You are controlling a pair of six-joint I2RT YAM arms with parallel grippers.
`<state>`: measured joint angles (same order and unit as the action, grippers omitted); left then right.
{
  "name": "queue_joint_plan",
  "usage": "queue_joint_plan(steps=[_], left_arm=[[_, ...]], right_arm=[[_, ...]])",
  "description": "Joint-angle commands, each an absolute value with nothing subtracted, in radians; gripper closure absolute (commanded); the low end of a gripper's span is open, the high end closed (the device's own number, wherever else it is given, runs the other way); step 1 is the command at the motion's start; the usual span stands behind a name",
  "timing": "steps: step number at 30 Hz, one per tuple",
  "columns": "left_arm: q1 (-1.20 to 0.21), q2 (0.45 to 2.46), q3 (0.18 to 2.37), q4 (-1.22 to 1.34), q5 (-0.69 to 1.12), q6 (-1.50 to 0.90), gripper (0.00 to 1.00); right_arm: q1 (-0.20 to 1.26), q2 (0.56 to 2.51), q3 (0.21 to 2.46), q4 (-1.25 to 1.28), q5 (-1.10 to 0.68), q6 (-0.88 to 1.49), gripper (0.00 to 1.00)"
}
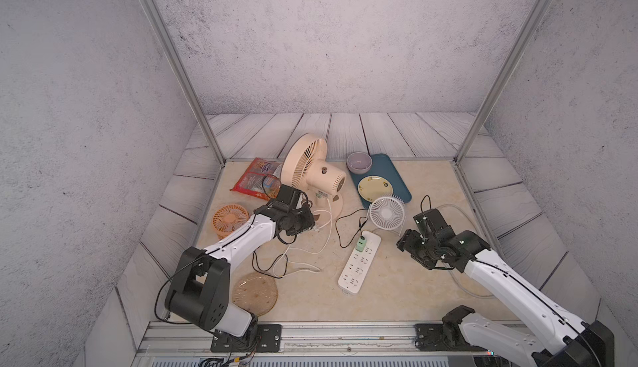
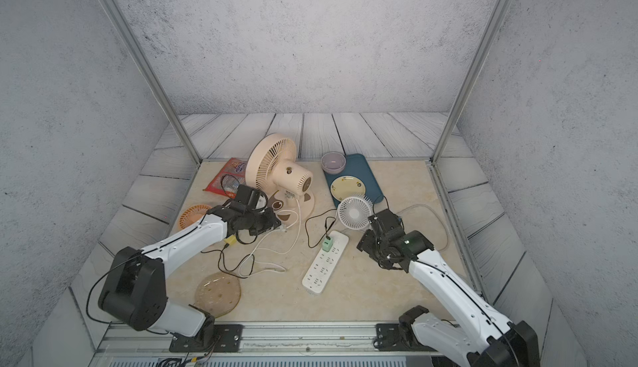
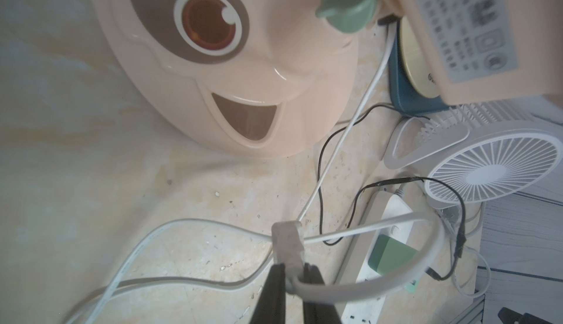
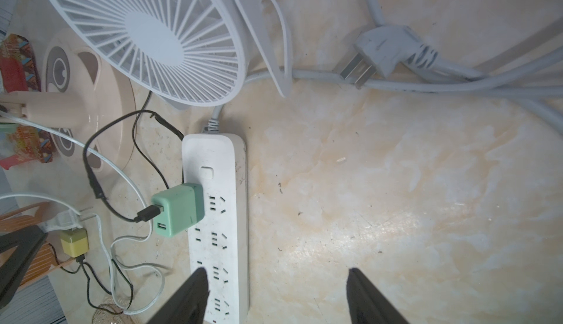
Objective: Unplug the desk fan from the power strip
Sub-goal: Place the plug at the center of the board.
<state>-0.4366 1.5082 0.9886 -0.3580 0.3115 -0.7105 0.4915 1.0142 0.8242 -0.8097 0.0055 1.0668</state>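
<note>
Progress looks only partway along. In both top views the power strip (image 1: 359, 261) lies flat on the table (image 1: 397, 296) between the two arms, with its far end just beside a small white fan (image 1: 386, 211). The cream desk fan (image 1: 312, 172) stands behind it. The fan's white cord loops over the table to the left gripper (image 1: 315, 227), which hovers near the fan's base, well apart from the strip. A green adapter (image 1: 360, 244) with a black cable is the only thing seated in the strip. The right gripper (image 1: 402, 241) hangs near the strip's far end and touches nothing.

In the left wrist view, the left gripper (image 3: 294, 269) is clamped on a white plug (image 3: 288, 240) at the end of the fan's cord and holds it clear of the table. The strip (image 3: 396, 209) sits off to one side.

In the right wrist view, the right gripper (image 4: 277, 272) has its jaws well apart with nothing between them, over the strip's (image 4: 213, 154) edge and the bare table beside it. The held plug (image 4: 65, 217) seems to show bare prongs, though it is small and sits at the picture's edge.

As I judge it, the fan's plug is not yet in the strip. What is left is to carry the plug to the strip and push it into a socket.
</note>
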Motion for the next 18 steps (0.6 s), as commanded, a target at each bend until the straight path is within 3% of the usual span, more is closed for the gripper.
queue_joint_plan(steps=[1, 2, 6, 10, 13, 18], left_arm=[[-0.436, 1.522, 1.017, -0.347, 0.28, -0.702, 0.93], [-0.436, 1.526, 1.017, -0.356, 0.264, -0.705, 0.88], [-0.436, 1.512, 0.995, -0.383, 0.199, -0.722, 0.55], [-0.436, 1.449, 0.977, -0.405, 0.128, -0.724, 0.34], [-0.436, 1.391, 0.98, -0.432, 0.081, -0.708, 0.26], [-0.438, 1.276, 1.008, -0.476, 0.037, -0.659, 0.24]], right_arm=[[0.488, 0.987, 0.809, -0.824, 0.021, 1.082, 0.27], [0.488, 0.982, 0.808, -0.827, 0.025, 1.083, 0.27], [0.488, 0.972, 0.81, -0.844, 0.038, 1.082, 0.27], [0.487, 0.976, 0.82, -0.847, 0.042, 1.066, 0.27], [0.487, 1.0, 0.845, -0.838, 0.028, 1.023, 0.26], [0.488, 1.085, 0.913, -0.849, -0.019, 0.957, 0.25]])
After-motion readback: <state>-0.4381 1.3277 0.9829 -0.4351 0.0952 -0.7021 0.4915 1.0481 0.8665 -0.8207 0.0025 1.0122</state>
